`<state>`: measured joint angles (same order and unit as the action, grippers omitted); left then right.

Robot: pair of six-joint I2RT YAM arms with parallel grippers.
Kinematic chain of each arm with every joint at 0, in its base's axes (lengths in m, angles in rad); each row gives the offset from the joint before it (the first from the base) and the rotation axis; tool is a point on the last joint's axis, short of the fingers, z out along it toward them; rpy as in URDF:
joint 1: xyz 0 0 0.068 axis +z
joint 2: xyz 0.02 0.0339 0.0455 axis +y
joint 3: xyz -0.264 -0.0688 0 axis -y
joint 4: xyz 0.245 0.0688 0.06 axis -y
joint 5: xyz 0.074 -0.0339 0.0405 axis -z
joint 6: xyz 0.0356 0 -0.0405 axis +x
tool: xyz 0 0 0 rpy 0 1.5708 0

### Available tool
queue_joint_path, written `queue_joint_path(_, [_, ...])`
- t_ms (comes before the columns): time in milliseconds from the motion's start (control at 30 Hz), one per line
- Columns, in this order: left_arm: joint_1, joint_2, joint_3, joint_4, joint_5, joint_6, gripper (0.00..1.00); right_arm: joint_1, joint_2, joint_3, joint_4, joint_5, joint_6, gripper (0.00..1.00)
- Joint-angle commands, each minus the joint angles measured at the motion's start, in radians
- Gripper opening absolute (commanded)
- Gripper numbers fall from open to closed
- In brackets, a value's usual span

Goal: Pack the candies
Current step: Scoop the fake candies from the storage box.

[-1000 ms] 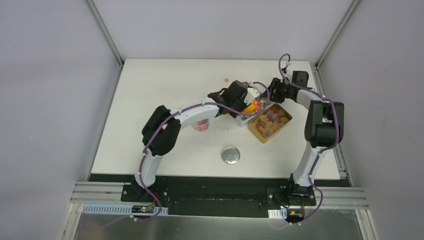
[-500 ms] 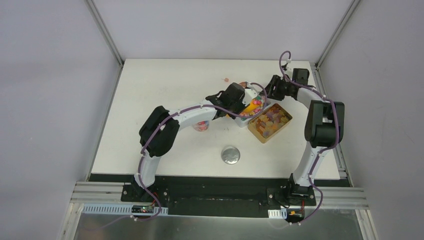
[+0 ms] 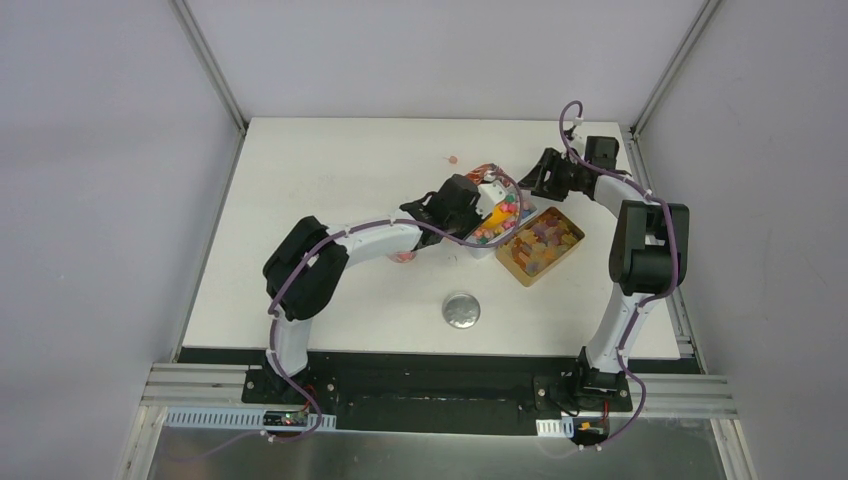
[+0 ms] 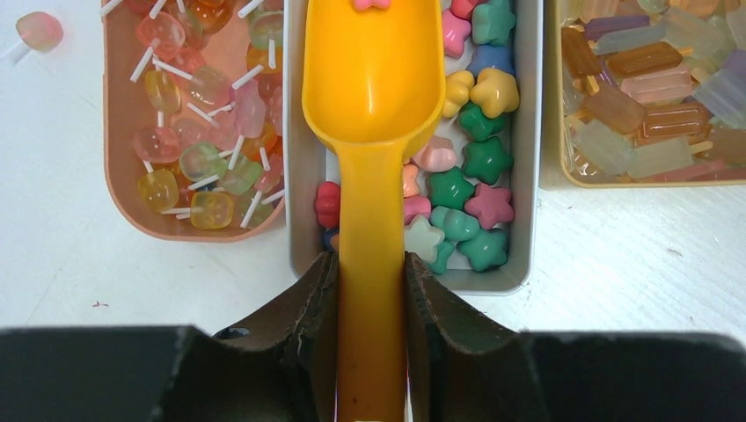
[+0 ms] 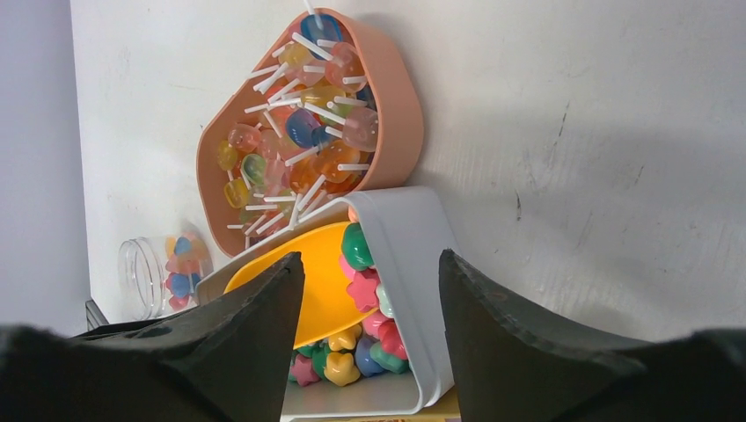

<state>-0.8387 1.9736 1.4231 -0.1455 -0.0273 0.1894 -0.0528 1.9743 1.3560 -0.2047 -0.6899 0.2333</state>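
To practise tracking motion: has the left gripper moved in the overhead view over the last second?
Yes. The left gripper, shut on the orange scoop, has shifted slightly nearer the silver lid, which stayed put.

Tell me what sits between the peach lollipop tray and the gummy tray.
In the left wrist view, the white tray of star candies sits between them, with the orange scoop in it.

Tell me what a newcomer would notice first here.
The bright orange-yellow plastic scoop, clamped by its handle in the left gripper, reaches into the white rectangular tray of pastel star-shaped candies. Beside it sit a peach plastic tray of lollipops and a gold tin of translucent gummy chunks.
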Motion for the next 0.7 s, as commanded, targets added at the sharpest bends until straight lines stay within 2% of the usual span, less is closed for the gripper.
queue_joint_path(0, [-0.006, -0.083, -0.063, 0.101, -0.01, -0.018, 0.0, -0.01, -0.063, 0.029, 0.056, -0.033, 0.016, 0.62])
queue_joint_path(300, [0.004, -0.119, -0.108, 0.223, 0.024, -0.01, 0.0, -0.021, -0.095, 0.01, 0.081, -0.048, 0.036, 0.65])
queue_joint_path(667, [0.021, -0.058, -0.067, 0.278, 0.086, -0.013, 0.0, -0.033, -0.111, 0.003, 0.089, -0.054, 0.043, 0.65])
